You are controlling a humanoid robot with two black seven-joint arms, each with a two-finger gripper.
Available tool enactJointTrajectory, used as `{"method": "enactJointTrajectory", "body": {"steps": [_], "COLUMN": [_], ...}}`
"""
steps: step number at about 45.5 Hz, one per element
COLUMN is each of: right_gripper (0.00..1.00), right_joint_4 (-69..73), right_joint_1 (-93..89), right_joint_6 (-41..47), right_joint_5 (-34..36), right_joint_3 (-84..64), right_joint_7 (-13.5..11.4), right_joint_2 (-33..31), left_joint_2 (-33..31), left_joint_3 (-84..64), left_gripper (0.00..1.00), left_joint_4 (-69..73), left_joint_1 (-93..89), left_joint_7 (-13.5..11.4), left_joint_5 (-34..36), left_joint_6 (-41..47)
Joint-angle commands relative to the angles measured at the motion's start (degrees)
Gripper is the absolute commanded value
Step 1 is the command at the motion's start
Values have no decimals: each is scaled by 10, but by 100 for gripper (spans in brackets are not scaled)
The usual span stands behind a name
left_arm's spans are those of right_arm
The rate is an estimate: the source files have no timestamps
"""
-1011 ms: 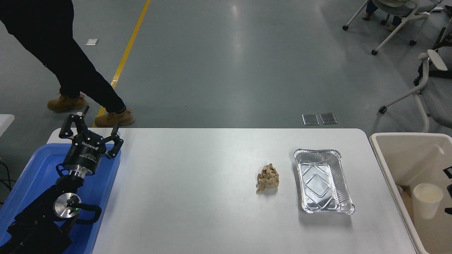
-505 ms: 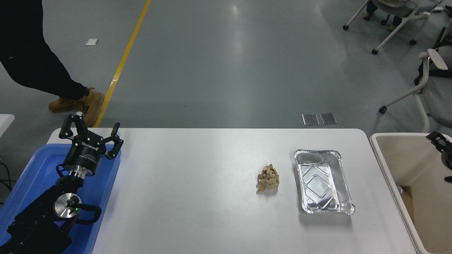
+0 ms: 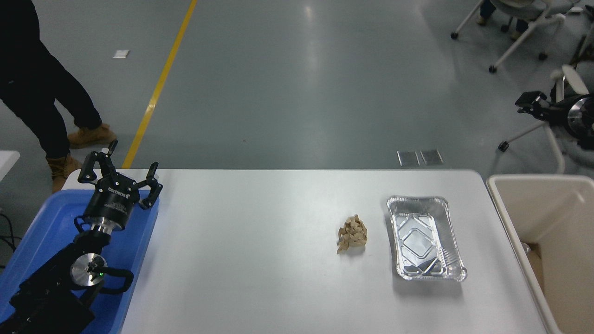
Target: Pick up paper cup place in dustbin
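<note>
White print on the barrel of the left claw (image 3: pixel 121 172) is the only writing in view; it looks like a brand name, but it is upside down to the camera and too small to read with certainty.

Counted: one white counter (image 3: pixel 260 260), one crumpled brown paper wad (image 3: pixel 352 234), one silver foil tray (image 3: pixel 425 238), one blue plastic tray (image 3: pixel 41 232), one beige dustbin (image 3: pixel 540 218), two robot arms, and one person (image 3: pixel 37 88) in dark trousers and tan boots on the grey floor at the far left. White office chairs stand at the upper right.

The left claw is parked over the blue plastic tray at the counter's left end, its fingers spread wide and holding nothing. The right claw (image 3: pixel 529 102) is raised at the right edge, above the floor beyond the dustbin; its black head and silver wrist show, but I cannot tell how its fingers stand.

The paper wad lies just left of the foil tray, apart from it, on the counter's right half. The dustbin sits off the counter's right end.

Compared with one second ago, the paper cup is gone from sight: it then stood inside the dustbin, and now only the bin's beige walls and a brown patch show. The right arm has risen from the dustbin, and the person has stepped further left.
</note>
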Motion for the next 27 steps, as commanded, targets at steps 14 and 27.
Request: {"method": "enactJointTrajectory", "body": {"steps": [14,27], "right_gripper": [100,100], "right_joint_4": [298,371], "right_joint_1": [255,335], "right_joint_6": [153,221], "right_joint_5": [-1,-2], "right_joint_3": [-65,-77], "right_joint_7": [-2,-2], "right_joint_2": [4,24], "left_joint_2": [0,1], "left_joint_3": [0,0], "left_gripper": [98,98], "left_joint_4": [0,1], "left_joint_1": [0,0], "left_joint_7": [0,0], "left_joint_5": [0,0], "left_joint_6": [1,1]}}
